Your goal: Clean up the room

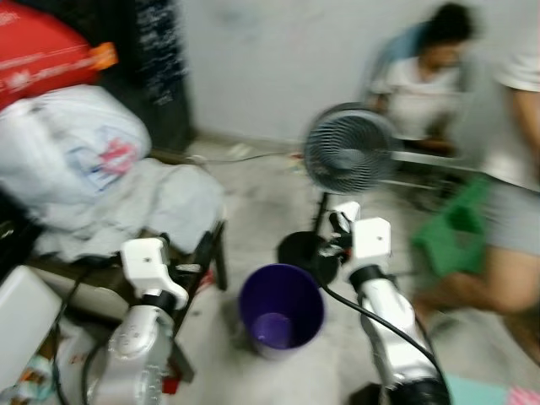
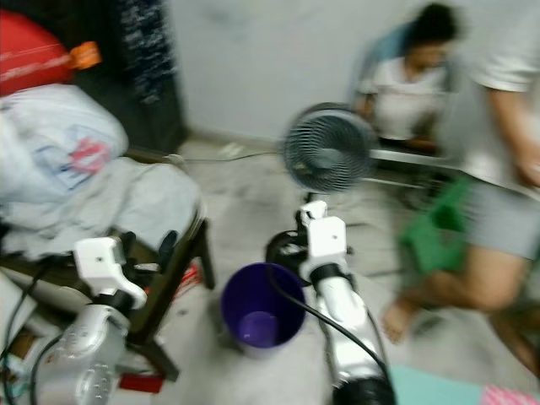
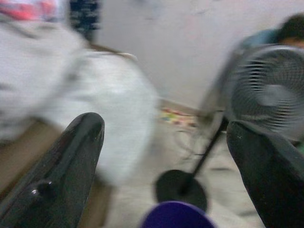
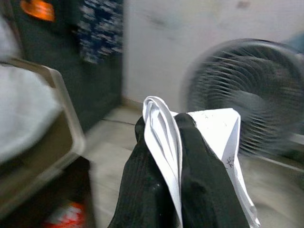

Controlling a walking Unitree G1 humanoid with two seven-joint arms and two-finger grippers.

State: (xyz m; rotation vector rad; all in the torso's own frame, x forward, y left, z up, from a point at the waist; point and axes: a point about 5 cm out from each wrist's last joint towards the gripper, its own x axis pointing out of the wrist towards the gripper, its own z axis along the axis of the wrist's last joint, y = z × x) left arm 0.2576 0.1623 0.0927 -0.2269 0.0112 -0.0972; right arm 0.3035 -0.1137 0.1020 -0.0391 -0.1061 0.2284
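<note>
Bare floor [image 1: 253, 198] runs open from the purple bin [image 1: 281, 310] back to the wall. The bin mouth is open on top and sits between both arms. Left side is blocked: a chair [image 1: 207, 253] piled with pale laundry [image 1: 126, 198] stands just beside the left gripper [image 1: 187, 250], whose fingers are spread wide. Ahead on the right, the standing fan [image 1: 348, 150] and its round black base [image 1: 304, 253] sit right by the right gripper [image 4: 164, 128], which is clamped on folded paper [image 4: 213, 128]. Far right is crowded: a green stool [image 1: 456, 232], one person's legs [image 1: 498, 270], another person seated [image 1: 422, 80] behind the fan.
</note>
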